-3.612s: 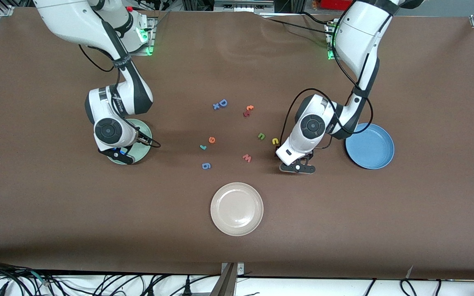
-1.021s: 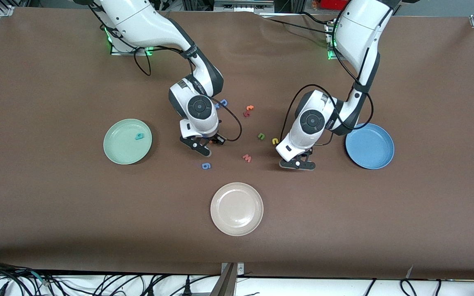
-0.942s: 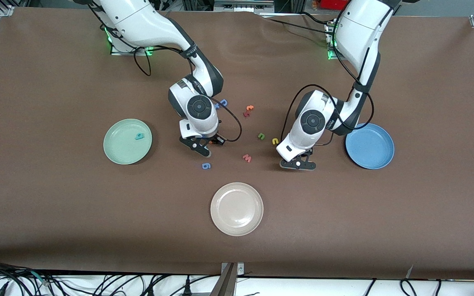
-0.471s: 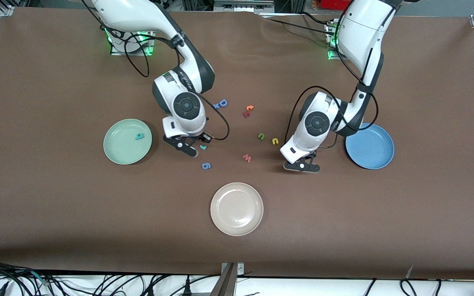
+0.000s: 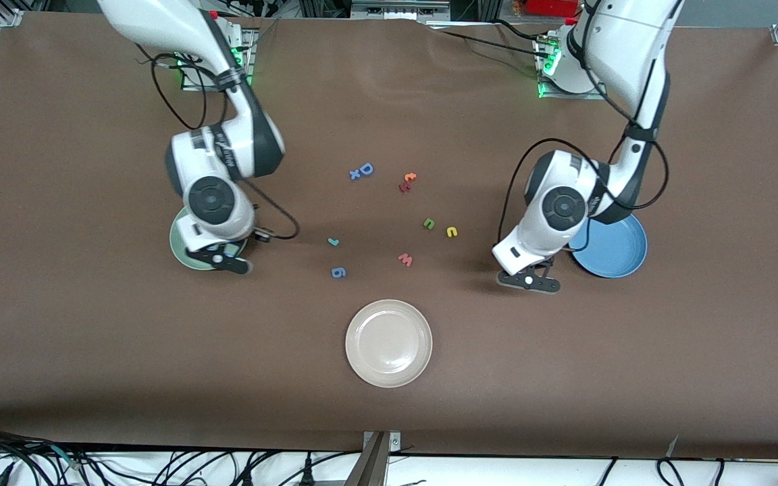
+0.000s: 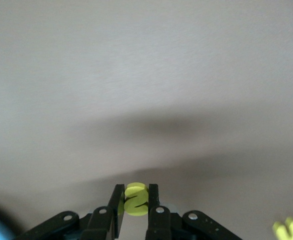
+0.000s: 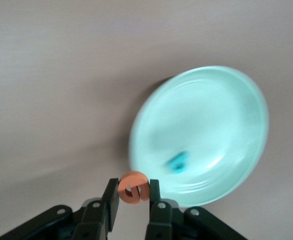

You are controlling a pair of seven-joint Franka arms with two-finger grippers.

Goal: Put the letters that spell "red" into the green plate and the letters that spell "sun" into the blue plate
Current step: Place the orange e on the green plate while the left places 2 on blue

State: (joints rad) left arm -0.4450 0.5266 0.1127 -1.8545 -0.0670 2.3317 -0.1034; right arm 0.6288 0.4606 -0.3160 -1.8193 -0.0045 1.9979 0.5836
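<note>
You are working on a brown table with both arms loaded. The blue plate sits toward the left arm's end, the green plate toward the right arm's end, and an unused cream-white plate lies nearest the front camera.

A second ago the right arm stood among the scattered letters; it has since swung across, and the right gripper now hangs at the edge of the green plate, jaws clamped on the orange "e". The teal "d" already lies in that plate. The thin teal "r" remains on the table near the middle, beside the blue "g" piece.

The left gripper has lifted away from the letters toward the blue plate and is over bare table just beside it, jaws closed on the yellow "s". The olive-green "u" and yellow "n" are on the table close together, near the pink "w".

Judgement: "red" stands at one delivered, one about to be; "sun" has its first letter in transit. Expect both releases next, then "r", "u" and "n".
</note>
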